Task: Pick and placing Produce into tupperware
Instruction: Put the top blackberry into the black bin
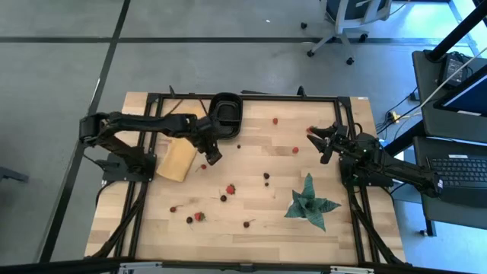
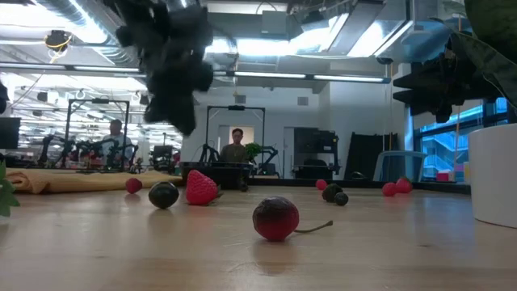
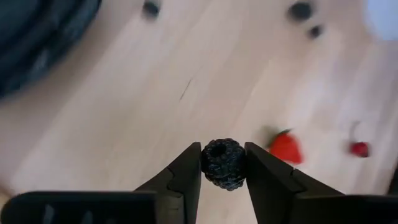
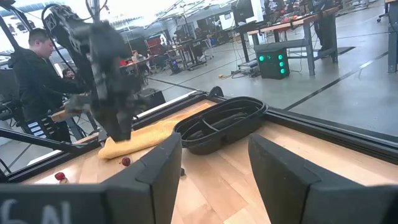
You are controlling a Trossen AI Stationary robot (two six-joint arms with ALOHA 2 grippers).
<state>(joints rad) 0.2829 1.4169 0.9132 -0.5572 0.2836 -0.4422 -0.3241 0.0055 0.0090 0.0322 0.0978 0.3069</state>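
Left wrist view shows the left gripper (image 3: pixel 222 163) clenched on a dark berry (image 3: pixel 223 163), above the table at six o'clock from the black tub (image 1: pixel 225 116). The right gripper (image 4: pixel 211 155), fingers spread, waits at three o'clock.

Your tupperware (image 1: pixel 226 116) sits at the table's (image 1: pixel 342 228) far edge, with the yellow cloth near it toward the left side and the star-shaped plant (image 1: pixel 310 201) well apart on the near right. Your left gripper (image 1: pixel 212 156) hangs between the cloth and the tupperware's near end, clamping a blackberry (image 3: pixel 223 163) above the wood, while the right gripper (image 1: pixel 323 140) sits by the right edge with fingers apart. The rest of the produce (image 1: pixel 230 189) lies scattered across the middle and near left.
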